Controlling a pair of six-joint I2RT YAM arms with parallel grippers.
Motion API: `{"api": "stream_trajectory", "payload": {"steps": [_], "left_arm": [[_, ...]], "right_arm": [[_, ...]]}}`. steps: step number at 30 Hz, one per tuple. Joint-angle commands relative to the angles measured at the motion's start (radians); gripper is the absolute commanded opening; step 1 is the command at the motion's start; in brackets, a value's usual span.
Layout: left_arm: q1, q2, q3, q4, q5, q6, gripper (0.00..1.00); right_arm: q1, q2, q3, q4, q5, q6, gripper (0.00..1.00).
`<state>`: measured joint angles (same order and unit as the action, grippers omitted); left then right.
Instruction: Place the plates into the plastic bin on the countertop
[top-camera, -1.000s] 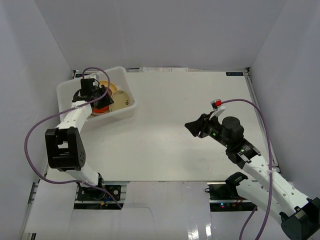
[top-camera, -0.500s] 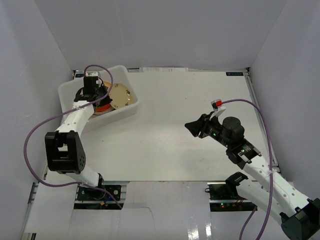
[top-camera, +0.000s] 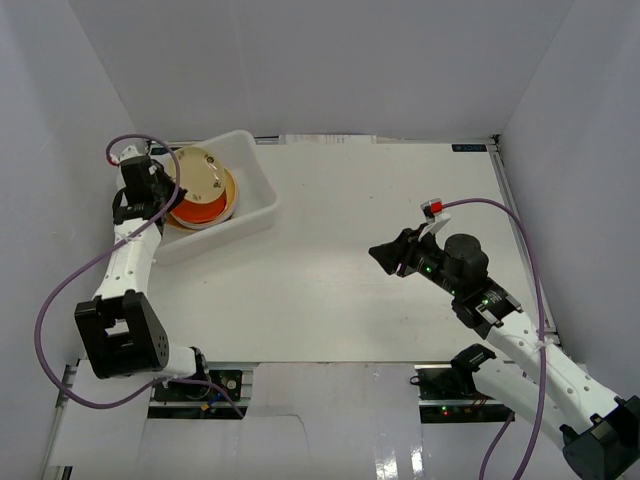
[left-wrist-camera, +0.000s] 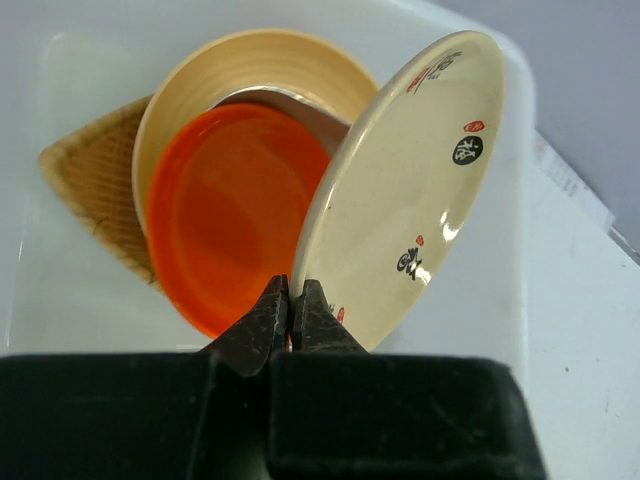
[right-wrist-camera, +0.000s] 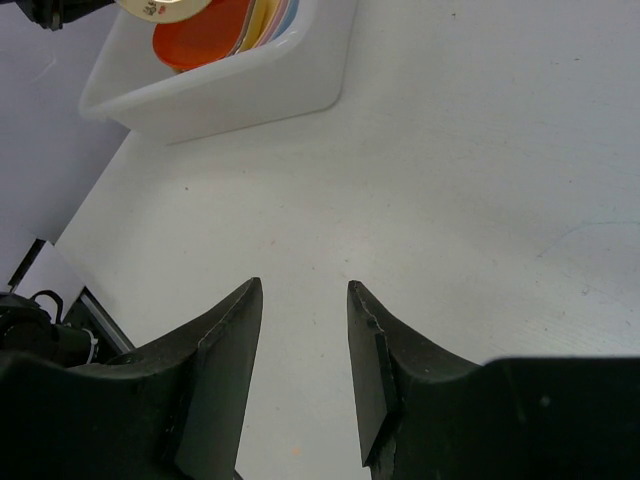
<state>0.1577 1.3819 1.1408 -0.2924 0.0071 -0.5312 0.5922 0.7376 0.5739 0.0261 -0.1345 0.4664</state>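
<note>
On the bench (top-camera: 380, 290) at ten o'clock, left fingers (left-wrist-camera: 275, 312) rim-pinch a tilted cream plate (left-wrist-camera: 410, 190) that may slip; right fingers (right-wrist-camera: 232, 335) hang parted, empty.

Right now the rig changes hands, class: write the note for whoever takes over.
Left fingers: shut on the rim of the cream round plate with black and red marks, tilted on edge in the white translucent plastic bin.
Right fingers: open, empty, above the white countertop.
Done: orange round plate and others lie in the bin; none on the countertop.
Left: lower and release the cream plate.
</note>
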Motion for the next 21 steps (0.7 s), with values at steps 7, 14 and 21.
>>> {"api": "stream_trajectory", "payload": {"steps": [7,14,21], "left_arm": [[0.042,0.115,-0.003,-0.002,0.074,-0.07,0.11],[0.042,0.065,-0.042,0.001,-0.071,-0.072,0.49],[0.042,0.026,-0.053,-0.005,-0.114,-0.079,0.59]], "right_arm": [[0.009,-0.02,0.015,0.029,-0.005,-0.017,0.46],[0.011,-0.003,0.021,0.031,-0.016,-0.018,0.46],[0.017,-0.003,0.034,0.02,-0.011,-0.02,0.46]]}}
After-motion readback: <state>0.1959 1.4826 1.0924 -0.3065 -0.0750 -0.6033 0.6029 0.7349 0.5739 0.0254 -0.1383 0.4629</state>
